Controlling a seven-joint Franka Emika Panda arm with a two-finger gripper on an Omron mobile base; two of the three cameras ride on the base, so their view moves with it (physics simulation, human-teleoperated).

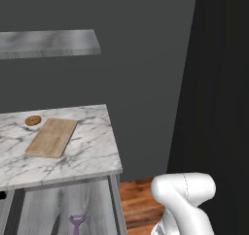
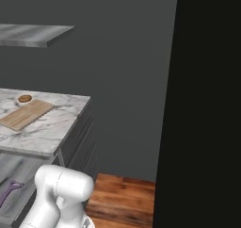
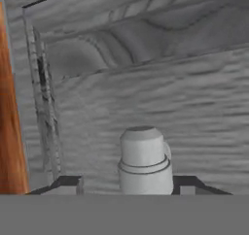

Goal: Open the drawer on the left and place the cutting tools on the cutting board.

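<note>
The drawer under the marble counter stands pulled out, and its pale grey inside shows. A purple-handled cutting tool lies in it, seen again from the right. The tan cutting board lies flat on the counter with nothing on it. In the hand view my gripper is open. Its dark fingertips stand apart on either side of a white cylindrical object, against grey wood-grain drawer front.
A small round brown pastry sits just behind the board. A grey wall shelf hangs above the counter. A dark tall panel closes off the right side. Wooden floor lies beside the cabinet.
</note>
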